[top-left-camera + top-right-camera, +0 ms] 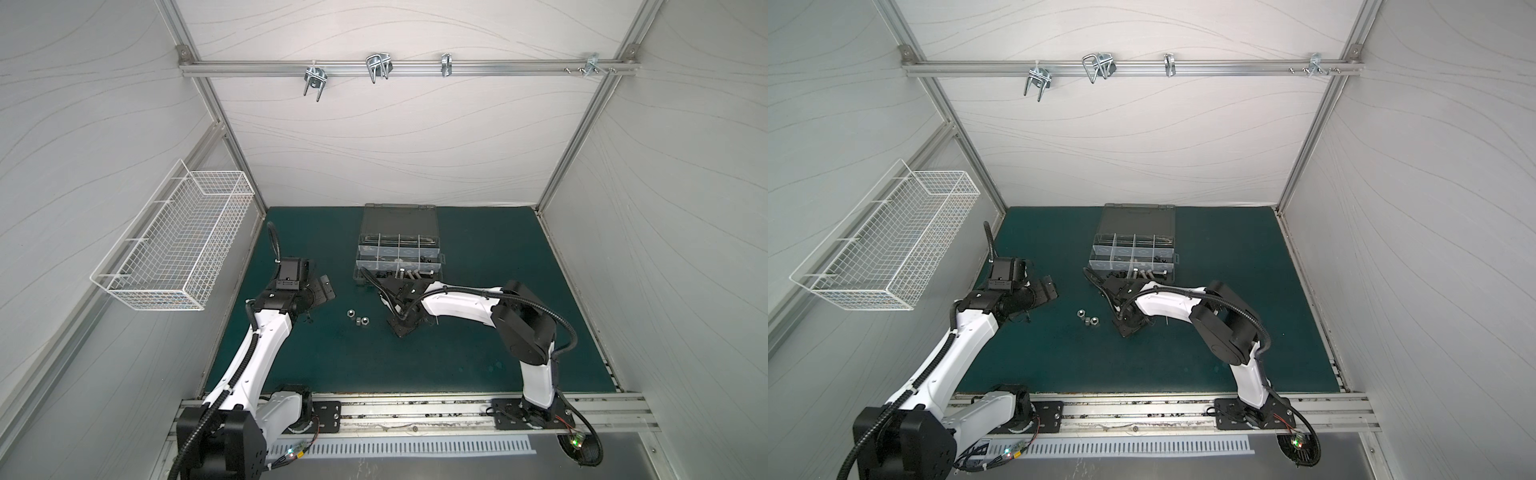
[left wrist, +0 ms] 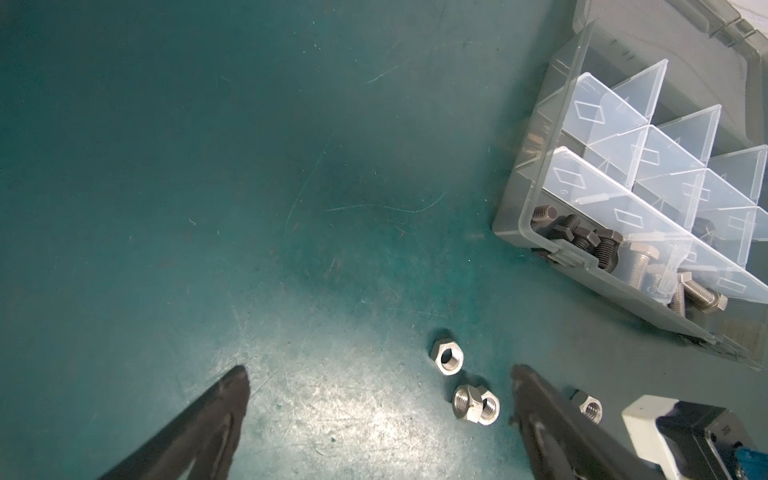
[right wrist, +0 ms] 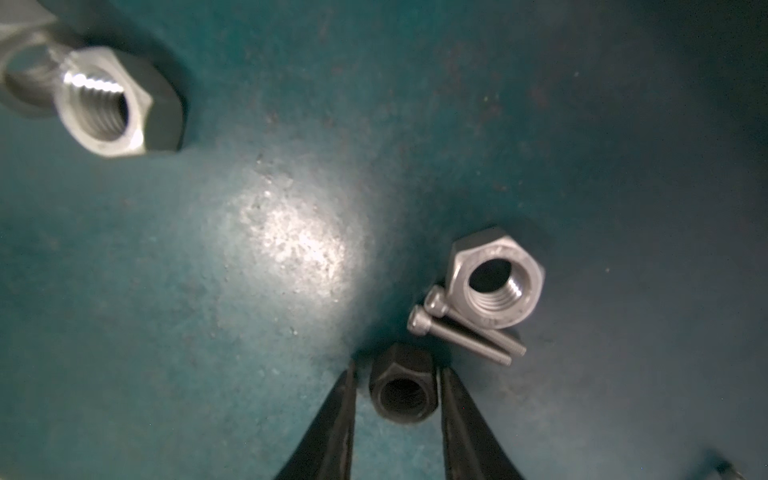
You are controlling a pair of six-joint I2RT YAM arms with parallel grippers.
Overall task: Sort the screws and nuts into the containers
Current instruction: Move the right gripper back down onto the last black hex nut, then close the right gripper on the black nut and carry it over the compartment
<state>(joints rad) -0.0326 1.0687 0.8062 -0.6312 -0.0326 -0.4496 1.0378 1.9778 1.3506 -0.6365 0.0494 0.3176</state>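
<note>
The right gripper [image 3: 397, 368] narrowly straddles a small black hexagonal metal nut [image 3: 404, 392]; I cannot tell whether it pinches. The left gripper [image 2: 379, 370] hovers wide open.

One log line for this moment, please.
left gripper: open, near silver nuts | right gripper: jaws straddle black nut on mat, not clamped | organizer case: open, bolts inside

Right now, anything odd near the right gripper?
Yes. Two thin silver screws lie against a silver hex nut, right beside the black nut that the right gripper straddles. Closing there might nudge the screws.
</note>
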